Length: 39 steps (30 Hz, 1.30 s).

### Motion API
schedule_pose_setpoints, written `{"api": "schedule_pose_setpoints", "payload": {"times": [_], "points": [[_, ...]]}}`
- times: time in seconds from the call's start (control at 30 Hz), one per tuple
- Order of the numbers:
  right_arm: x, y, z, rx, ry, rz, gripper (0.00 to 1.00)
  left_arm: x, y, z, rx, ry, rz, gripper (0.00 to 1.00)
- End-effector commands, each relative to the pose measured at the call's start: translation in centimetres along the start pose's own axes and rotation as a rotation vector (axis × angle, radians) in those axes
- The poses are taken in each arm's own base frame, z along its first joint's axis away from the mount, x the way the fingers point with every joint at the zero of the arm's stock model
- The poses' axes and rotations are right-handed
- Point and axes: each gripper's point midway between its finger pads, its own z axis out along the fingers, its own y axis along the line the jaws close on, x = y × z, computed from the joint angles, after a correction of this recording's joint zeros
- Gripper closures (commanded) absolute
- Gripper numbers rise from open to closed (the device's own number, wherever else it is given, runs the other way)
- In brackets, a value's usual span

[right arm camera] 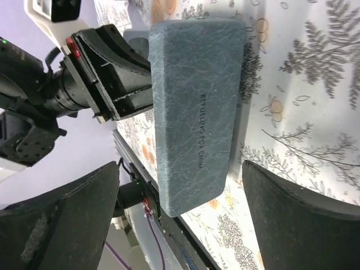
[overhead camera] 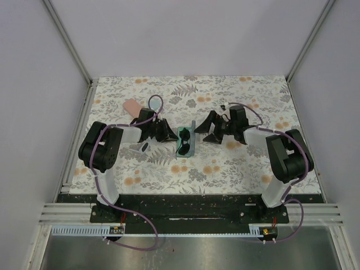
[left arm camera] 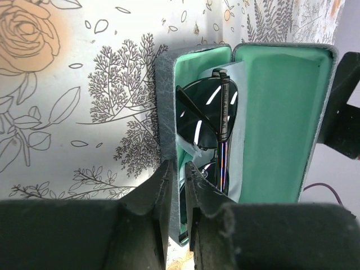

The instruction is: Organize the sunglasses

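Thin black sunglasses [left arm camera: 208,112], likely light and fragile, lie folded inside the open case [left arm camera: 166,101] mid-worktop, best held by the frame; left gripper [left arm camera: 177,191] at nine o'clock pinches its wall, right gripper [right arm camera: 183,191] at three o'clock gapes.

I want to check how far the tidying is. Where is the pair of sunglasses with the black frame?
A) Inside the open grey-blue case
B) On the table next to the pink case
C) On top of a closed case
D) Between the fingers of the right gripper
A: in the left wrist view the black-framed sunglasses lie folded inside the grey-blue case, whose lid stands open.
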Motion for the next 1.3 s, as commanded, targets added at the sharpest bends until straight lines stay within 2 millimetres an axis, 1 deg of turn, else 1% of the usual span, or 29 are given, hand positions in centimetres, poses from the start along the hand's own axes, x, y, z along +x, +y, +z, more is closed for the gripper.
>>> {"api": "schedule_pose_setpoints", "payload": {"times": [0.0,0.07,0.17,0.23,0.37,0.43,0.7,0.8,0.87,1.13,1.27], "points": [[-1.1,2.2,-1.1,-0.189,-0.029,-0.031,0.03,-1.2,-0.6,0.5,0.006,-0.027,0.045,0.85],[-0.9,2.4,-1.1,-0.249,-0.027,-0.034,0.04,-1.3,-0.4,0.5,-0.004,-0.027,0.048,0.90],[-0.4,2.1,-0.8,-0.309,-0.021,-0.023,0.05,-1.2,-0.1,0.6,-0.017,-0.023,0.047,0.93],[-0.2,1.7,-0.4,-0.327,-0.016,-0.023,0.06,-1.2,0.0,0.6,-0.020,-0.020,0.046,0.93],[0.0,0.3,0.4,-0.321,-0.011,-0.011,0.11,-1.3,0.2,0.6,-0.031,-0.018,0.048,0.94],[0.4,-0.2,0.6,-0.334,-0.005,-0.001,0.12,-1.3,0.2,0.6,-0.038,-0.017,0.052,0.94],[0.7,-1.0,1.4,-0.388,0.011,0.030,0.15,-1.3,0.3,0.5,-0.044,-0.021,0.053,0.96],[0.6,-1.4,1.8,-0.380,0.016,0.039,0.21,-1.4,0.2,0.5,-0.044,-0.023,0.056,0.96],[0.6,-1.6,2.0,-0.377,0.020,0.043,0.22,-1.3,0.3,0.5,-0.048,-0.025,0.053,0.97],[0.9,-1.6,2.6,-0.387,0.042,0.050,0.25,-1.2,0.2,0.8,-0.048,-0.020,0.056,0.98],[1.4,-1.7,3.3,-0.373,0.057,0.057,0.31,-1.2,0.2,0.9,-0.046,-0.018,0.057,0.98]]}}
